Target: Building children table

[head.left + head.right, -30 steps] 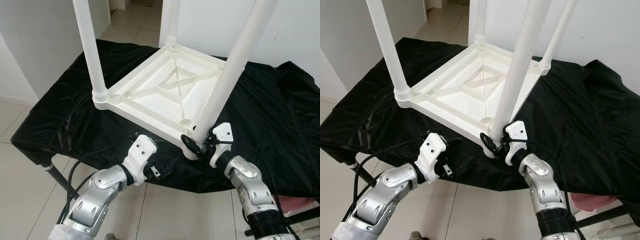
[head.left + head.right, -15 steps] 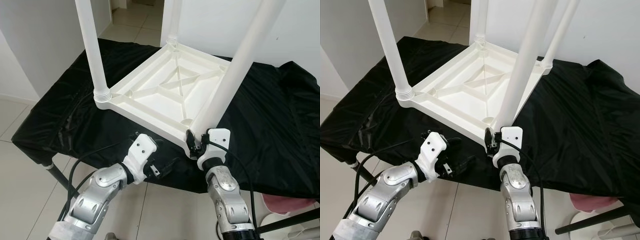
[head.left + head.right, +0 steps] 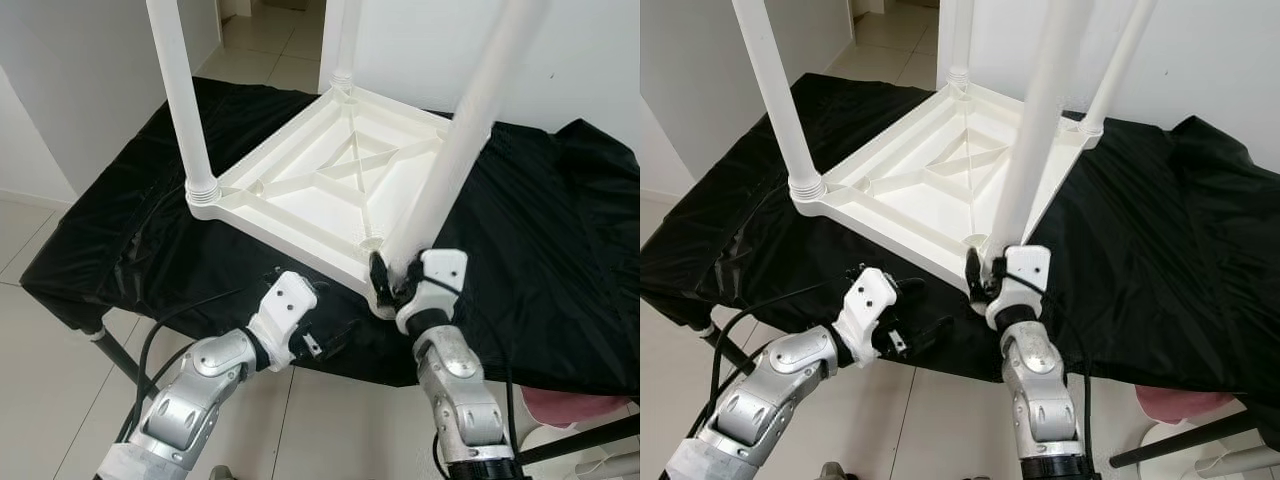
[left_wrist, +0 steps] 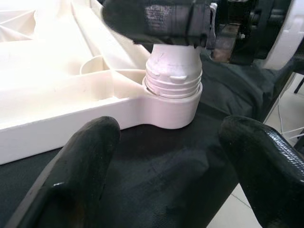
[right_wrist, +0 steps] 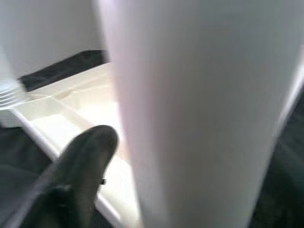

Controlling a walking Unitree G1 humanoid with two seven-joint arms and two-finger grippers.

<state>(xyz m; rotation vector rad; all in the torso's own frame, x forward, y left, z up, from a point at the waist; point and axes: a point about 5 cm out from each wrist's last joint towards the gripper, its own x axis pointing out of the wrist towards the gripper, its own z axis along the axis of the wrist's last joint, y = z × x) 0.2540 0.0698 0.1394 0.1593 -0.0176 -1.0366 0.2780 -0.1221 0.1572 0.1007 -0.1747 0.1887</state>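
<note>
A white plastic children's table lies upside down on a black cloth, its legs pointing up. My right gripper is open around the base of the nearest leg, just above the front corner socket. In the right wrist view that leg is close up, with one black finger beside it. The left wrist view shows the leg's threaded end sitting in the corner socket. My left gripper hangs open over the cloth just in front of the table's front edge, holding nothing.
The cloth drapes over a low stand whose front edge is right above my forearms. A metal stand leg slants down at the left. White walls stand left and behind, over a tiled floor. Something pink lies low on the right.
My right forearm has swung in from the right to below the leg and the wrist has turned around the leg's base, its fingers open around it. The leg's tilt shifted slightly. The left arm has barely moved.
</note>
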